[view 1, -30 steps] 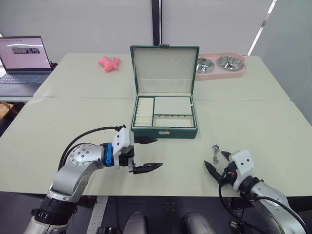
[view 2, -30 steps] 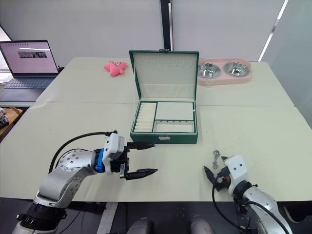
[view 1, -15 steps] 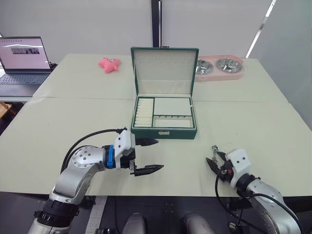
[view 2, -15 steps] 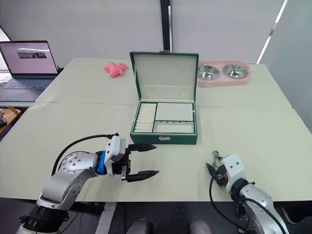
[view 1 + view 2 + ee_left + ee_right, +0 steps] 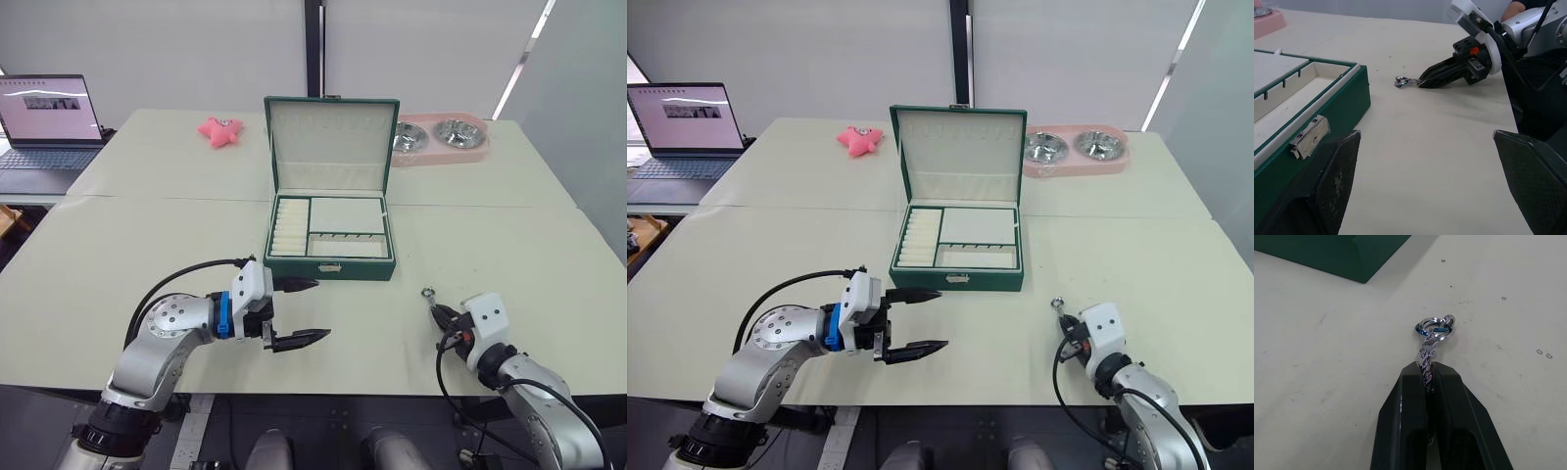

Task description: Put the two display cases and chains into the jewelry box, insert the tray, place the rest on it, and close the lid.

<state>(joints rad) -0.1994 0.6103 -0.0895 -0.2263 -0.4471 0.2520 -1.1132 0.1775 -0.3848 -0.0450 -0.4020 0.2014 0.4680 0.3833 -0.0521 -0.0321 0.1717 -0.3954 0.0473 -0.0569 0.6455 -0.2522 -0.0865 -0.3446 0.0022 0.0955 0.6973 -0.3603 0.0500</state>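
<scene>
The green jewelry box [image 5: 331,257] stands open at mid-table, its lid [image 5: 332,141] upright and cream compartments showing inside. To its front right, my right gripper [image 5: 443,315] is shut on a silver chain [image 5: 1434,328]. The chain's ring end pokes out past the fingertips [image 5: 1405,382], low over the table. The left wrist view also shows that gripper [image 5: 1422,83] pinching the chain [image 5: 1402,82]. My left gripper [image 5: 320,309] hovers open and empty just in front of the box's left front corner. The display cases are out of view, and I cannot tell whether the tray is in the box.
A laptop [image 5: 49,117] sits at the far left edge. A pink star toy [image 5: 219,127] lies behind the box on the left. On the right at the back stands a pink stand with two metal bowls [image 5: 441,135]. Bare tabletop lies between my grippers.
My right gripper has closed on the chain, which lay loose beside its open fingers a second ago. The left gripper has stayed put.
</scene>
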